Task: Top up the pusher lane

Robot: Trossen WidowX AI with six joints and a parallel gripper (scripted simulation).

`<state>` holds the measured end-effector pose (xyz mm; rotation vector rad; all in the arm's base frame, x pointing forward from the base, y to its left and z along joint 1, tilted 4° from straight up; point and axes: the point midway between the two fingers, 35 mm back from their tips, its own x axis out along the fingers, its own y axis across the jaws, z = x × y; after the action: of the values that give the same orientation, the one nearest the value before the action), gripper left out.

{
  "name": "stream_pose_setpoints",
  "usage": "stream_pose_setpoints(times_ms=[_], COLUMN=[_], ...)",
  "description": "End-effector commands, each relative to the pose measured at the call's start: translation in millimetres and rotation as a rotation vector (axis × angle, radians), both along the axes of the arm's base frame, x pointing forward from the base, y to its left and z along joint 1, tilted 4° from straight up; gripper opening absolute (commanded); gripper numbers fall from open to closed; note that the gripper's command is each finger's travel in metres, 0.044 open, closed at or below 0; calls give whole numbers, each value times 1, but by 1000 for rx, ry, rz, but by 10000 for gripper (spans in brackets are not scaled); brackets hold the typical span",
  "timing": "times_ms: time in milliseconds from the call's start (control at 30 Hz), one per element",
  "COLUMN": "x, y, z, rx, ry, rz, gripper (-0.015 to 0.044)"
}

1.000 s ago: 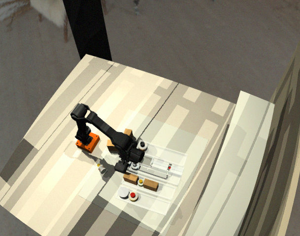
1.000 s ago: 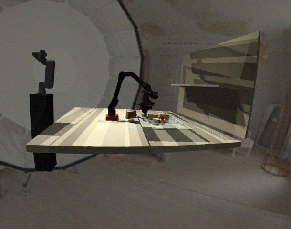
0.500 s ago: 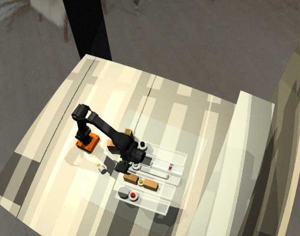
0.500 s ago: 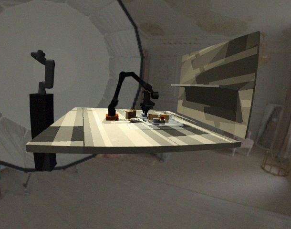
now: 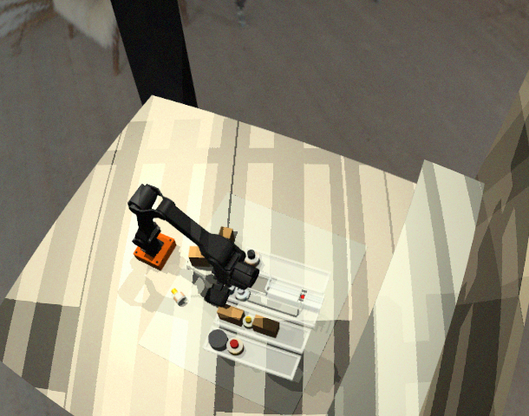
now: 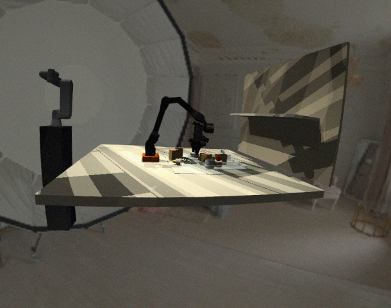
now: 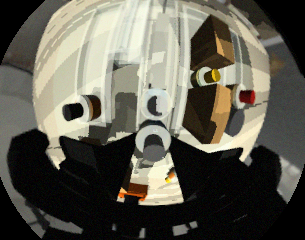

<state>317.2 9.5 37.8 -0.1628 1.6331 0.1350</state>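
Note:
My gripper (image 5: 217,296) (image 6: 195,154) (image 7: 152,138) points down at the front end of the sprung lane (image 7: 168,72). It is shut on a pale jar with a grey cap (image 7: 153,149), seen between the fingers in the wrist view. A matching pale jar (image 5: 242,293) (image 7: 156,104) stands in the lane, directly beyond the held one. In the wrist view the two jars look touching or nearly so. The arm hides most of the held jar in the top view. Its height over the lane floor and its contact with the front stop cannot be told.
A white jar with a black cap (image 5: 251,256) (image 7: 87,108) is in a side lane. Brown blocks (image 5: 265,326) (image 7: 208,112) flank a yellow-capped jar (image 5: 248,321). A red-capped jar (image 5: 234,345) and a grey round jar (image 5: 218,340) share the outer lane. A small yellow-capped jar (image 5: 179,296) lies on the table.

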Motion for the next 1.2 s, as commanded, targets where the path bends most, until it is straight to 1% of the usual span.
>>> stream_pose_setpoints(times_ms=[0,1167], x=[9,23], y=[2,4], z=[3,6], rx=[4,4], ry=[-28,-29], rz=[-3,-3], gripper=[0,0])
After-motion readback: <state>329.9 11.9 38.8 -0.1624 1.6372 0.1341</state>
